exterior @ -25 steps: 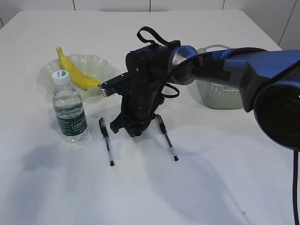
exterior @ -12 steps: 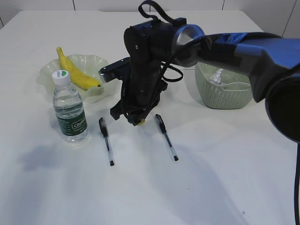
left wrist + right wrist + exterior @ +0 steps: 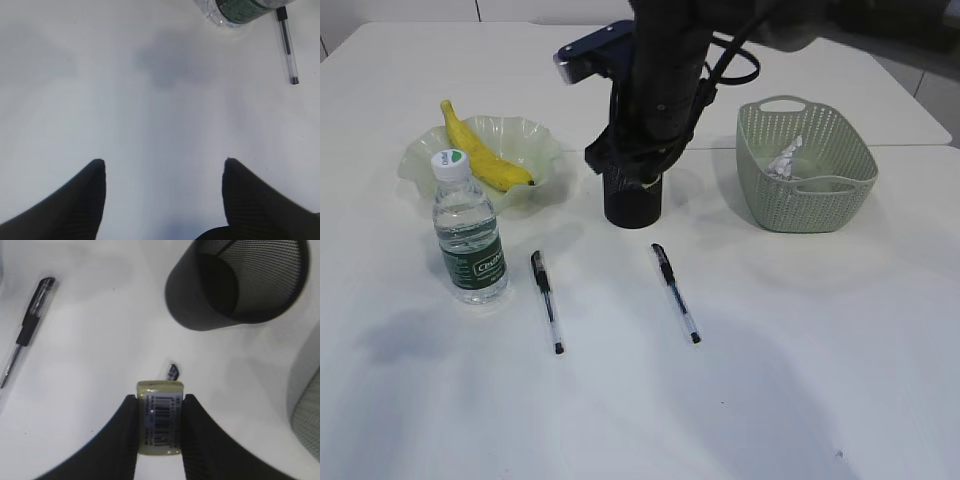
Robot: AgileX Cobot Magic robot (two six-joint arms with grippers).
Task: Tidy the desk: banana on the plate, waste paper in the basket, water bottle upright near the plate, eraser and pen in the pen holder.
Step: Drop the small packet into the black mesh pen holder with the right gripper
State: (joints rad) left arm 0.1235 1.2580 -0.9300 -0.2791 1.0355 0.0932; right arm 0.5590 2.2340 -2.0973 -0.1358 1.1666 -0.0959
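Your right gripper [image 3: 160, 412] clamps the barcoded eraser [image 3: 161, 424] near the mesh pen holder [image 3: 235, 282]; only the wrist view reveals it. Left gripper [image 3: 162, 172] hangs released.

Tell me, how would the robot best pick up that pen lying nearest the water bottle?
Probably from above, at mid-barrel. The pen lies flat on the table, apart from the bottle, so fingers could straddle its thin barrel across its length, with bare table on both sides.

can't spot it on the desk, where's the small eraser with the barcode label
In the right wrist view the small yellowish barcode-labelled eraser is pinched in the right gripper, above the white table, near the black mesh pen holder.
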